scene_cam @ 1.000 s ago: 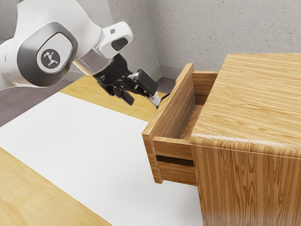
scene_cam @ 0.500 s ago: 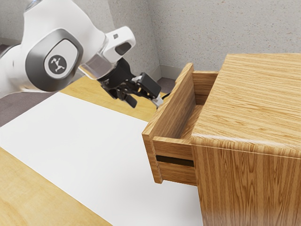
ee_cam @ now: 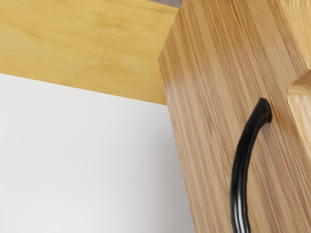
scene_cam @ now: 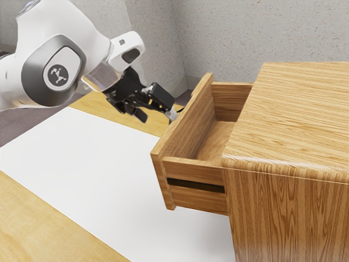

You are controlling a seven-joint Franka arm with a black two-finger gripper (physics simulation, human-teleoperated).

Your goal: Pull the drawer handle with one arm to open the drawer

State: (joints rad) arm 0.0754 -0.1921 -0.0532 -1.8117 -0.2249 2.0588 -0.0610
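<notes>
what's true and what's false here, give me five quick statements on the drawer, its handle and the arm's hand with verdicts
1. The drawer stands partly pulled out of the cabinet. True.
2. The handle on the drawer front is black and curved. True.
3. A red mug sits inside the drawer. False: the part of its inside that shows is bare wood.
4. The hand hovers above the cabinet's top. False: it is at the drawer's front face, toward the exterior view's left of the cabinet.
5. A white sheet covers part of the wooden table in front of the drawer. True.
</notes>
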